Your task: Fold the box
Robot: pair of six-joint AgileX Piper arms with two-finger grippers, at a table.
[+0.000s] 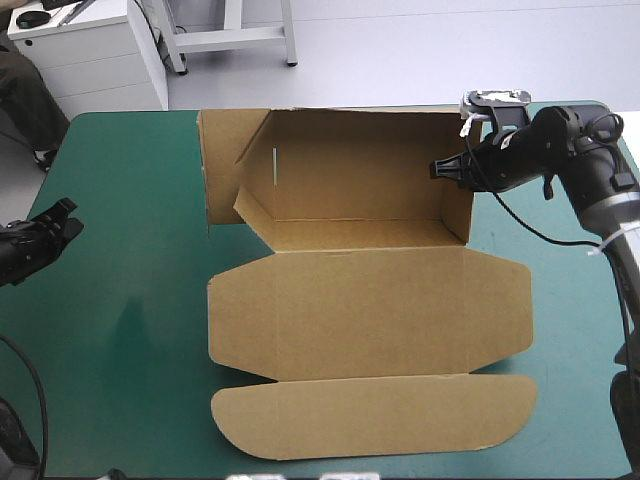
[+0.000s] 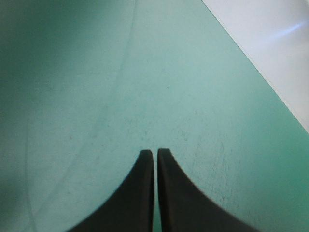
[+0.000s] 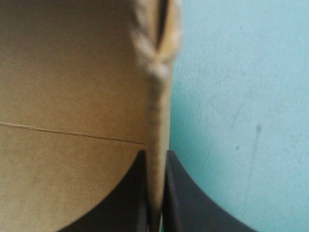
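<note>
The brown box [image 1: 360,300] lies in the middle of the teal-green table, its far part raised into walls around an open tray [image 1: 350,170] and its lid panels flat toward the front edge. My right gripper [image 1: 440,168] is shut on the box's right side wall [image 3: 157,145], the board's edge running up between the black fingers [image 3: 179,193]. My left gripper [image 1: 62,218] hovers near the table's left edge, well apart from the box. Its fingers [image 2: 142,193] meet in a point with only bare cover [image 2: 145,87] ahead.
The left side flap [image 1: 222,165] of the box stands raised at the far left corner. The table's edge [image 2: 260,77] shows beside my left gripper. Bare cover lies left and right of the box.
</note>
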